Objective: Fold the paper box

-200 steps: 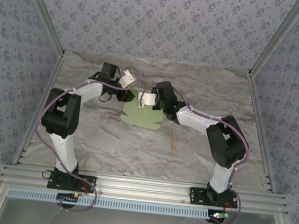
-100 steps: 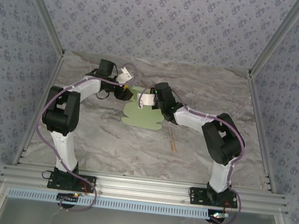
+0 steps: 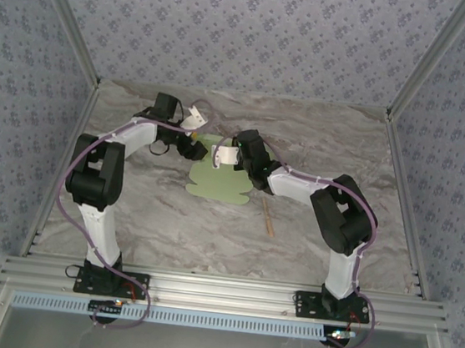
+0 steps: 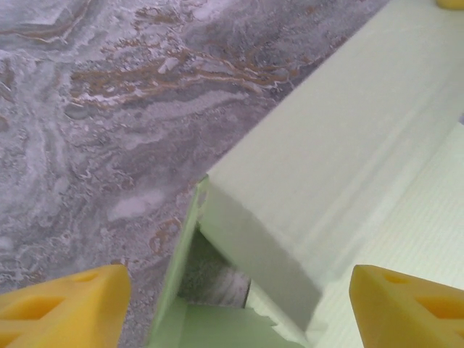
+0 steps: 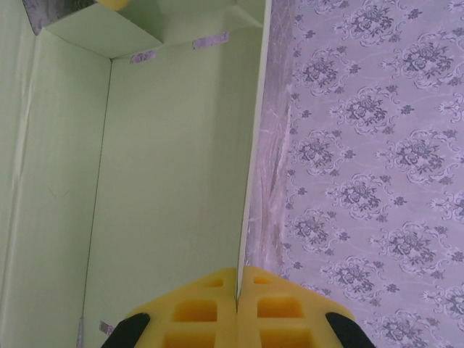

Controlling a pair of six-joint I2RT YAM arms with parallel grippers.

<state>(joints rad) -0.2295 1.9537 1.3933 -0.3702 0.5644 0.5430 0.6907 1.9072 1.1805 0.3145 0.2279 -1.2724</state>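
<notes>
Hovering over the far-left corner of the paper box (image 3: 219, 181), the left gripper (image 4: 235, 308) has its yellow fingers (image 4: 65, 304) spread wide, a raised flap between them. The box lies mid-way across the table (image 3: 159, 224), and at its far side the right gripper (image 5: 237, 308) pinches an upright panel's edge.

Grey-brown marbled tabletop (image 3: 209, 230) between lilac floral-papered walls (image 3: 248, 33), aluminium rails (image 3: 219, 290) at near edge.

The right gripper (image 3: 220, 156) hides what seems the far edge of the paper box (image 3: 219, 182).
</notes>
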